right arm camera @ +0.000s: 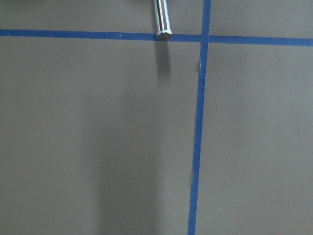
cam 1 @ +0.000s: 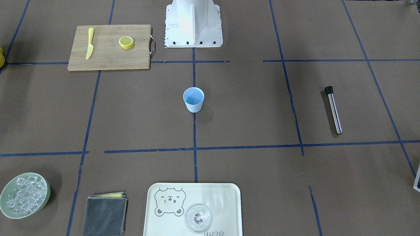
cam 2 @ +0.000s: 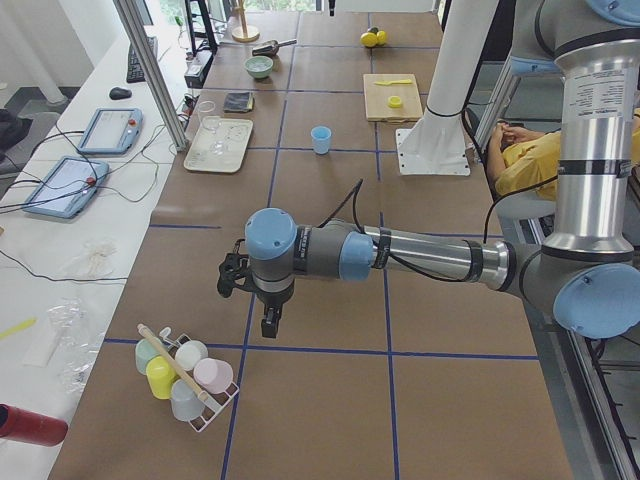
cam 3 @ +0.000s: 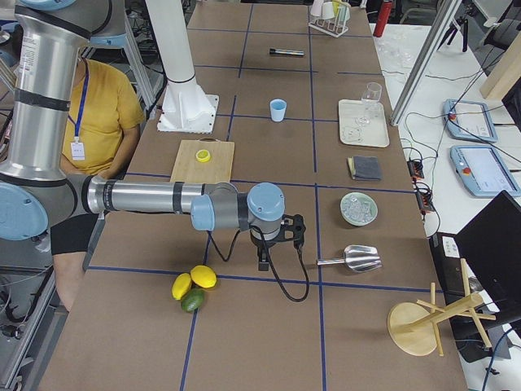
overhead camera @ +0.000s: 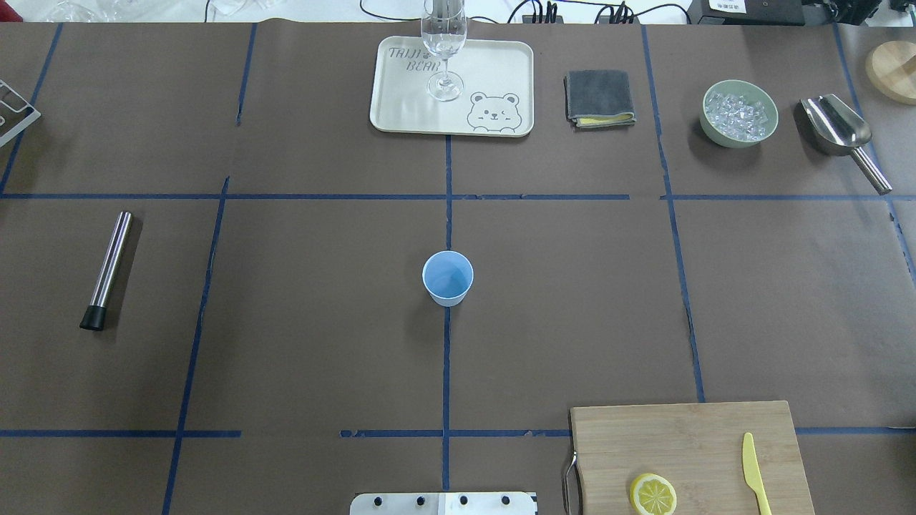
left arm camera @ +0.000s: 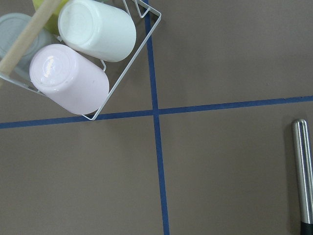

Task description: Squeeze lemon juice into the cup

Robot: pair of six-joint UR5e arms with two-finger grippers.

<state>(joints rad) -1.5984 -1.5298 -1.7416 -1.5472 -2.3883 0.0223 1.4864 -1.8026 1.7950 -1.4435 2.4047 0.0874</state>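
Observation:
The light-blue cup (cam 1: 193, 99) stands upright and empty at the table's middle; it also shows in the overhead view (overhead camera: 448, 277). One lemon slice (cam 1: 126, 42) lies flat on the wooden cutting board (cam 1: 108, 55), low right in the overhead view (overhead camera: 653, 494). My left gripper (cam 2: 270, 326) shows only in the exterior left view, far from the cup, beside a rack of cups. My right gripper (cam 3: 262, 262) shows only in the exterior right view, far from the board. I cannot tell whether either is open or shut. The wrist views show no fingers.
A yellow plastic knife (overhead camera: 755, 476) lies on the board. A steel muddler (overhead camera: 107, 270) lies on my left side. A tray (overhead camera: 401, 107) with a clear glass (overhead camera: 444, 43), a grey cloth (overhead camera: 600, 98), an ice bowl (overhead camera: 739, 113) and a scoop (overhead camera: 841, 132) line the far edge. Whole citrus fruits (cam 3: 194, 287) lie near my right arm.

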